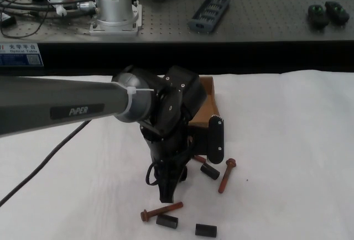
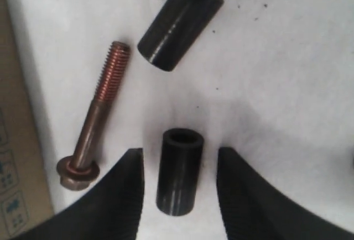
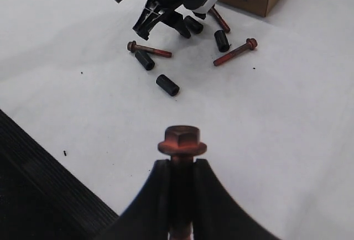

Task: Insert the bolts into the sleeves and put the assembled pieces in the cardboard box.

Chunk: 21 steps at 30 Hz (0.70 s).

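Note:
My left gripper (image 2: 180, 196) stands open over the white cloth, a fingertip on either side of a black sleeve (image 2: 180, 171), with a gap on both sides. A copper bolt (image 2: 97, 121) lies beside it, along the cardboard box (image 2: 16, 140), and a second sleeve (image 2: 180, 21) lies farther off. In the high view the left arm comes in from the left and its gripper (image 1: 193, 151) points down just in front of the box (image 1: 209, 93). My right gripper (image 3: 181, 165) is shut on a bolt (image 3: 181, 140) whose hex head sticks out, well away from the left gripper (image 3: 188, 21).
Loose on the cloth are bolts (image 1: 160, 211) (image 1: 227, 175) and sleeves (image 1: 167, 221) (image 1: 206, 230) (image 1: 210, 171). Behind the cloth a dark bench holds a metal post (image 1: 113, 2), cables and a blue tray (image 1: 209, 10). The cloth's far right is bare.

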Available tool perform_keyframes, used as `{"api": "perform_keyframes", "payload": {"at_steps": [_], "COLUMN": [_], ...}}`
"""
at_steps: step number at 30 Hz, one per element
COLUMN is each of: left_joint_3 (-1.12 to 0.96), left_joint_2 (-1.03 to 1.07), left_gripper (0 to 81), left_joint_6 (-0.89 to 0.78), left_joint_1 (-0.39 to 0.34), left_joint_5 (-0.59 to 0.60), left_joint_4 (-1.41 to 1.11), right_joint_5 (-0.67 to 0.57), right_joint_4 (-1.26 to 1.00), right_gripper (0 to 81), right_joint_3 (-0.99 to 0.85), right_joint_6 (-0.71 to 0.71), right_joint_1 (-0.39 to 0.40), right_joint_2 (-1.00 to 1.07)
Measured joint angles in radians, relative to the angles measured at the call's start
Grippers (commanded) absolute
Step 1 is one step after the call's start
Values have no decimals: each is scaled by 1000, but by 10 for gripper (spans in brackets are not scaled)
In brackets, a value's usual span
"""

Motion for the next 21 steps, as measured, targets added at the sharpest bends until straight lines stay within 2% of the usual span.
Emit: {"api": "perform_keyframes", "payload": {"at_steps": [2, 4, 11, 17, 21], "left_joint_3": [0, 0, -2, -2, -2], "left_joint_2": [0, 4, 6, -11, -87], "left_gripper": [129, 99, 98, 98, 98], "left_joint_6": [0, 0, -31, -257, -456], "left_joint_1": [0, 0, 0, 0, 0], "left_joint_5": [3, 18, 18, 18, 81], "left_joint_4": [0, 0, 4, 6, 20], "right_joint_5": [0, 0, -16, -22, -22], "right_joint_4": [0, 0, 0, -18, -60], "right_gripper": [32, 32, 32, 32, 32], "right_joint_3": [0, 0, 0, 0, 0], "right_joint_6": [9, 10, 16, 15, 15], "right_joint_1": [0, 0, 0, 0, 0], "right_joint_2": [0, 0, 0, 0, 0]}}
